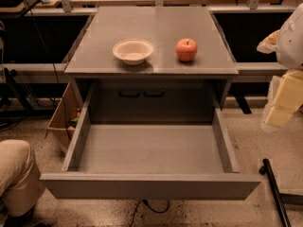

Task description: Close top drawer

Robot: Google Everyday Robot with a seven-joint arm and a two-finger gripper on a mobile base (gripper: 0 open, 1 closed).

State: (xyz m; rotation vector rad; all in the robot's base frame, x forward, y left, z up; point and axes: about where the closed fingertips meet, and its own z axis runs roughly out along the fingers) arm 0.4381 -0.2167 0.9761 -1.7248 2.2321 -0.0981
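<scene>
The top drawer (150, 185) is pulled far out of the grey cabinet toward me. Its wide flat front panel has no handle. Its long shallow grey tray (150, 148) is empty. My gripper (283, 100) is at the right edge of the view, cream-coloured and partly cut off, beside and above the drawer's right side, apart from it.
A white bowl (133, 50) and a red apple (186, 49) sit on the cabinet top (151, 27). A person's knee (16, 171) is at the lower left. A cardboard box (60, 119) stands left of the cabinet. A black pole (274, 193) lies on the floor at the right.
</scene>
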